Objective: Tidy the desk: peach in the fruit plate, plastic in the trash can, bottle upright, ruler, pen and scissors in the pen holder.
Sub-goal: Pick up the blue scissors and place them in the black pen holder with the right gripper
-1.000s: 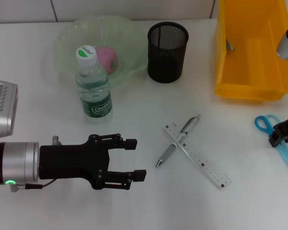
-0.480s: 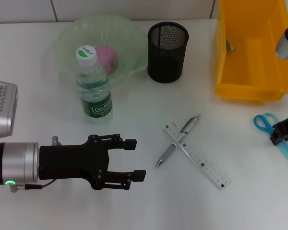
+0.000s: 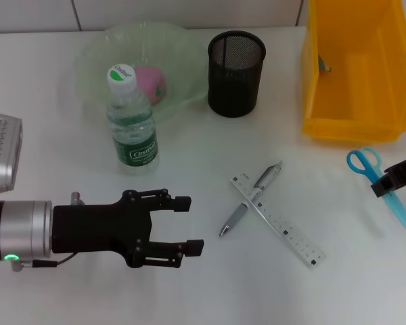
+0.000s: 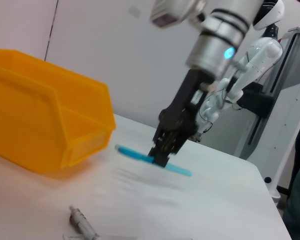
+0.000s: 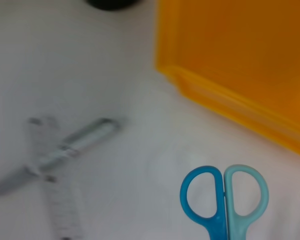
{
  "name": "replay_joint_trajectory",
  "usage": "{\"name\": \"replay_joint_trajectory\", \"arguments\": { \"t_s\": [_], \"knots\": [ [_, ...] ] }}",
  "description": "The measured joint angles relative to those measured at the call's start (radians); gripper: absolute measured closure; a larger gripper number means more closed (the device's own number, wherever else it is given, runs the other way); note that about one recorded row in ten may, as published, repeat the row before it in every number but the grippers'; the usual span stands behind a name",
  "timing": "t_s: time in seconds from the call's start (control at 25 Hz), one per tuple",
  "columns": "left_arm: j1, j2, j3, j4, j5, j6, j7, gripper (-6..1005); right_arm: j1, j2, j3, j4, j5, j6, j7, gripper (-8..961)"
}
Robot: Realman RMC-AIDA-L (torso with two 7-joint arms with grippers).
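My right gripper (image 3: 391, 181) at the right edge of the desk is shut on the blue scissors (image 3: 400, 210). The left wrist view shows it (image 4: 160, 156) holding the scissors (image 4: 180, 170) level, just above the desk. The scissors' handles show in the right wrist view (image 5: 223, 220). A silver pen (image 3: 254, 196) lies across a clear ruler (image 3: 284, 227) mid-desk. The black mesh pen holder (image 3: 237, 64) stands at the back. The pink peach (image 3: 152, 82) lies in the green plate (image 3: 95, 57). The water bottle (image 3: 130, 122) stands upright. My left gripper (image 3: 191, 225) is open and empty at the front left.
The yellow bin (image 3: 352, 68) stands at the back right, just behind the scissors, with a small grey item (image 3: 323, 64) inside. The pen (image 5: 75, 142) and ruler (image 5: 60, 200) also show in the right wrist view.
My right gripper has moved up and a little left with the scissors in it; their handles have shifted towards the bin. The left arm has barely moved.
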Motion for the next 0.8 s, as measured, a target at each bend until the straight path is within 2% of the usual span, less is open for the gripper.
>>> {"name": "replay_joint_trajectory", "arguments": {
  "t_s": [0.04, 0.08, 0.12, 0.2, 0.28, 0.36, 0.44, 0.48, 0.52, 0.64, 0.68, 0.72, 0.8],
  "knots": [
    [0.0, 0.001, -0.002, 0.0, 0.0, 0.001, 0.0, 174, 0.0, 0.0, 0.0, 0.0, 0.0, 0.0, 0.0, 734],
    [-0.001, 0.003, -0.004, 0.0, 0.0, 0.002, -0.003, 174, -0.005, -0.001, 0.085, -0.041, 0.087, -0.059, -0.064, 733],
    [-0.001, 0.003, -0.004, 0.0, 0.0, 0.002, -0.003, 174, -0.005, -0.001, 0.085, -0.041, 0.087, -0.059, -0.064, 733],
    [-0.003, 0.003, -0.005, 0.0, 0.0, 0.004, -0.009, 174, -0.005, -0.001, 0.165, -0.056, 0.18, -0.084, -0.137, 732],
    [-0.005, 0.003, -0.004, 0.0, 0.0, 0.005, -0.014, 175, -0.006, -0.001, 0.265, -0.034, 0.357, -0.059, -0.263, 732],
    [-0.006, 0.004, -0.003, 0.0, 0.0, 0.005, -0.016, 175, -0.007, 0.0, 0.292, -0.013, 0.413, -0.036, -0.315, 731],
    [-0.006, 0.003, -0.005, 0.0, 0.0, 0.006, -0.021, 175, -0.007, 0.002, 0.328, 0.062, 0.527, 0.032, -0.434, 730],
    [-0.005, 0.002, -0.005, 0.0, 0.0, 0.006, -0.023, 175, -0.007, 0.001, 0.34, 0.159, 0.645, 0.109, -0.549, 730],
    [-0.005, 0.002, -0.005, 0.0, 0.0, 0.006, -0.023, 175, -0.007, 0.001, 0.34, 0.159, 0.645, 0.109, -0.549, 730],
    [0.0, -0.001, -0.008, 0.0, -0.004, 0.006, -0.025, 175, -0.001, -0.001, 0.341, 0.344, 0.863, 0.25, -0.775, 729],
    [0.001, -0.002, -0.008, 0.0, -0.004, 0.006, -0.026, 175, 0.014, 0.001, 0.336, 0.437, 0.972, 0.323, -0.905, 728],
    [0.002, -0.002, -0.009, 0.0, -0.004, 0.006, -0.028, 175, 0.014, 0.001, 0.336, 0.437, 0.972, 0.323, -0.905, 728],
    [0.003, -0.003, -0.009, 0.0, -0.006, 0.006, -0.029, 175, 0.042, 0.004, 0.329, 0.536, 1.066, 0.387, -1.024, 727]
  ]
}}
